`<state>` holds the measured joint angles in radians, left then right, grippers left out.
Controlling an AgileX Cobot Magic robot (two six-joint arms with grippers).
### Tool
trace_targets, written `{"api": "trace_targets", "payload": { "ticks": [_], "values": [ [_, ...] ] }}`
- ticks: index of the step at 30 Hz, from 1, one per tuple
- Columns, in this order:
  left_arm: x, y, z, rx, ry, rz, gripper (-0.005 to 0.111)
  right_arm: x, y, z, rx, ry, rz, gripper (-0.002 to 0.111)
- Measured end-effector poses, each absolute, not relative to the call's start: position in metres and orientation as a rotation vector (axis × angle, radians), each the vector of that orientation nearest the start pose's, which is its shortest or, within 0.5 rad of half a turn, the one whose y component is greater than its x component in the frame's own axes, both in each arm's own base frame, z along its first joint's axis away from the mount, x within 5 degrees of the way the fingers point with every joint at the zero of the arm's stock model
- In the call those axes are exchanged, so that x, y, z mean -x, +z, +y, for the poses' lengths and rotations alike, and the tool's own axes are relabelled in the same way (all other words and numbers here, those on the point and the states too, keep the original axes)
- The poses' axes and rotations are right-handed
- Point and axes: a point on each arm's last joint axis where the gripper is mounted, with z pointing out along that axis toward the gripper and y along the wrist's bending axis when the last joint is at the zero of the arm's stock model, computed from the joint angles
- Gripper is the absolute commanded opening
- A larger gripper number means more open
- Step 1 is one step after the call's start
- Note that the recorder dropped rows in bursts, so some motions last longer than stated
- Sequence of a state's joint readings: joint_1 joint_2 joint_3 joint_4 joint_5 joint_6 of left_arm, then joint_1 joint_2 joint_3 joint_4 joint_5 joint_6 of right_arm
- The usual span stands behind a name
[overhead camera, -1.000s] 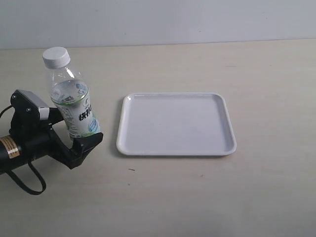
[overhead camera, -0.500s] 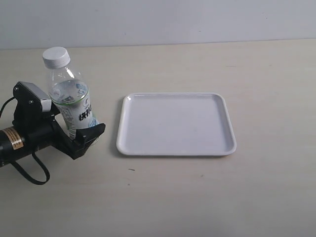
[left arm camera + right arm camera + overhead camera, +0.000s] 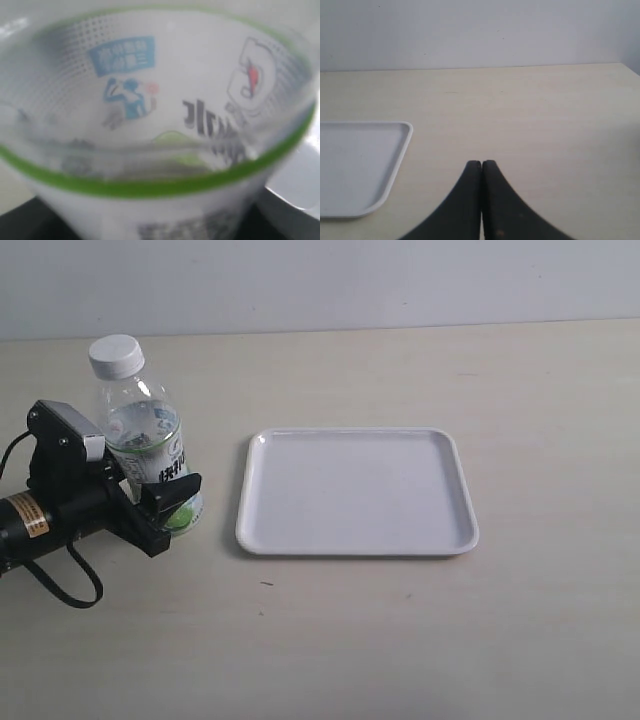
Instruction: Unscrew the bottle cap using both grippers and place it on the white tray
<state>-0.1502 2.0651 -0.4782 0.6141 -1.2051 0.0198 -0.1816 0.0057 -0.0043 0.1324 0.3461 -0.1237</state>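
The bottle (image 3: 140,430) stands upright at the left of the table, its white ribbed bottle cap (image 3: 117,355) screwed on top. My left gripper (image 3: 155,488) reaches in from the left edge and is shut on the bottle's lower, labelled part; the near finger crosses the green fruit picture. The bottle (image 3: 160,125) fills the left wrist view, blurred and very close. The white tray (image 3: 358,490) lies to the bottle's right with nothing on it. My right gripper (image 3: 481,163) is shut with its black fingertips pressed together over bare table, out of the exterior view.
A black cable (image 3: 75,590) loops on the table below the left arm. A corner of the white tray (image 3: 355,165) shows in the right wrist view, off to one side of the shut fingers. A pale wall (image 3: 320,280) rises behind the table's far edge.
The left gripper's jaws, wide apart around the bottle a second ago, have moved in and closed on its lower part. The bottle has shifted slightly and stands straighter.
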Motion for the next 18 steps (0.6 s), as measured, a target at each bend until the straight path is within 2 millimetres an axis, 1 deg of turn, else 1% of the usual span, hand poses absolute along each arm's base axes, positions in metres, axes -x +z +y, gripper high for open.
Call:
{"api": "trace_targets", "payload": {
  "ticks": [12, 18],
  "values": [
    [-0.2659, 0.0804, -0.0934, -0.854, -0.460, 1.703, 0.000, -0.0535, 0.1834, -0.0057, -0.135, -0.086, 1.824, 0.000],
    [-0.2656, 0.0811, -0.0936, -0.902, -0.427, 1.680, 0.000, -0.0535, 0.1834, -0.0057, -0.135, -0.086, 1.824, 0.000]
  ]
}}
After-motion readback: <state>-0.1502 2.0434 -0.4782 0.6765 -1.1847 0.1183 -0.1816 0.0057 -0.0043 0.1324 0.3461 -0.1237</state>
